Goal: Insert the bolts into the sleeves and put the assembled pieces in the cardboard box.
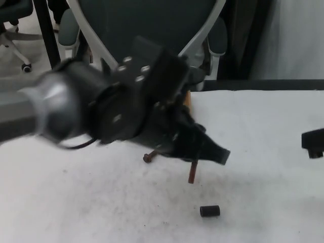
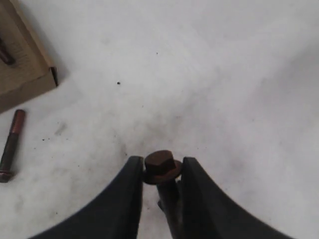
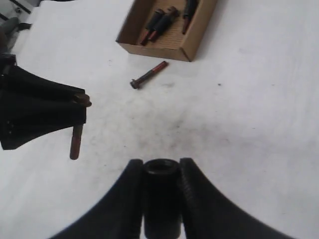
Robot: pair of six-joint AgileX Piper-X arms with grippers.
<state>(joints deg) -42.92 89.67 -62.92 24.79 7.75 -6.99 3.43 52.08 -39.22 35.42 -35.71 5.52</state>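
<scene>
Left gripper (image 2: 160,165) clamps a rust-red hex-head metal bolt (image 2: 162,169); right gripper (image 3: 161,167) clamps a black cylindrical sleeve (image 3: 160,199) — loose black sleeve (image 1: 209,210) at the bolt's 5 o'clock, high view.

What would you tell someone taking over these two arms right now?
Left gripper: shut on a bolt.
Right gripper: shut on a black sleeve.
Done: cardboard box already holds some assembled pieces.
A loose bolt lies beside the box, and a spare sleeve lies on the bench.
Left to do: join the held bolt and sleeve, box them, then probably do the loose pair.
</scene>
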